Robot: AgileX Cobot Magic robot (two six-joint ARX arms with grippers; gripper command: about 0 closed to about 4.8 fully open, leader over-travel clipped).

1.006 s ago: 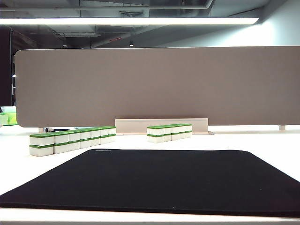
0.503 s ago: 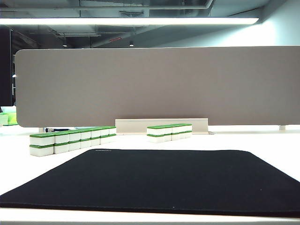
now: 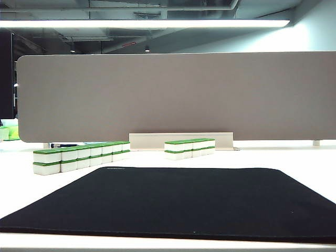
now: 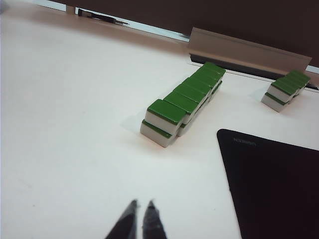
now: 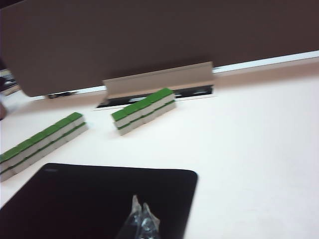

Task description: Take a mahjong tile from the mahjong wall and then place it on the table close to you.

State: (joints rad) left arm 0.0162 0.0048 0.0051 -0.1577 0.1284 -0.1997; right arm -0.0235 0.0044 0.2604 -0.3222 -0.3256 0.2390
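The mahjong wall (image 3: 81, 157) is a two-layer row of white tiles with green tops, on the white table (image 3: 310, 157) at the left, beyond the black mat (image 3: 178, 202). Neither gripper shows in the exterior view. In the left wrist view my left gripper (image 4: 142, 205) is shut and empty above bare table, well short of the wall (image 4: 184, 102). In the right wrist view my right gripper (image 5: 139, 203) is shut with nothing in it, over the mat (image 5: 99, 199), far from the wall (image 5: 42, 139).
A shorter row of green-topped tiles (image 3: 189, 148) stands right of the wall, in front of a beige rail (image 3: 181, 139). A tall grey-beige partition (image 3: 173, 94) closes off the back. A dark pen (image 4: 99, 17) lies by the partition's foot.
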